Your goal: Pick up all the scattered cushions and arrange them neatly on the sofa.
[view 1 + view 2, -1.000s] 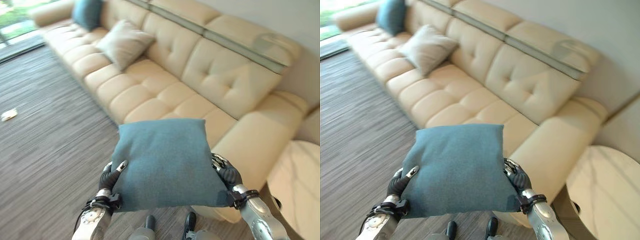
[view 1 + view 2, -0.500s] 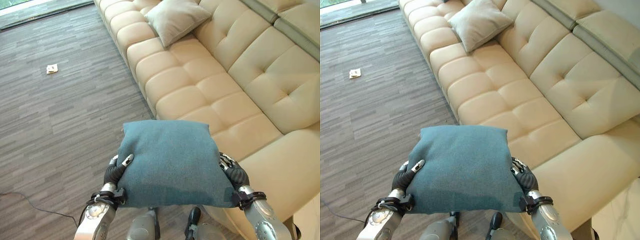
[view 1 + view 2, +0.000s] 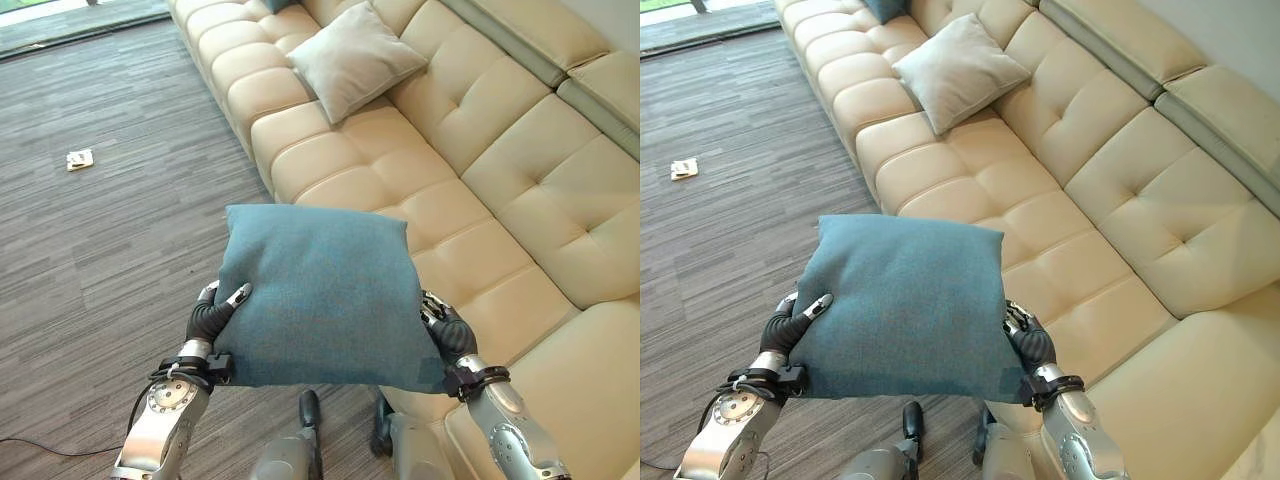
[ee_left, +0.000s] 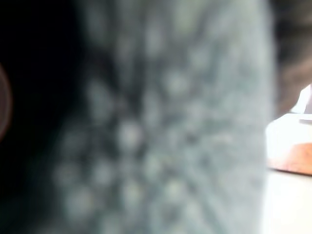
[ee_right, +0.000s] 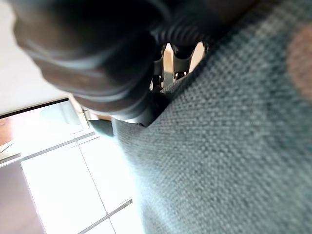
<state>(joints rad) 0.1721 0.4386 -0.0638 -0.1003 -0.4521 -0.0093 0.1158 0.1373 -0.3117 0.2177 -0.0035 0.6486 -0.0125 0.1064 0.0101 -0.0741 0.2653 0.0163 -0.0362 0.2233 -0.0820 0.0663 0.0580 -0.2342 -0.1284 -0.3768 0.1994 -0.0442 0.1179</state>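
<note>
the teal cushion [image 3: 318,296] is held flat in the air between both hands, the left hand [image 3: 212,316] and right hand [image 3: 446,334] each curled around an opposite side edge so it stays level and cannot sag. it hangs just off the sofa's [image 3: 480,190] front edge, over the floor [image 3: 100,240], probably so it can be carried onto the seat. a beige cushion [image 3: 352,60] already leans against the backrest farther along.

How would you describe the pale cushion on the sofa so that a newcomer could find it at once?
Start at the long cream sofa. On its seat, leaning against the backrest, lies the beige cushion. Unlike the teal cushion held between the left hand and right hand, it nearly matches the sofa.
</note>
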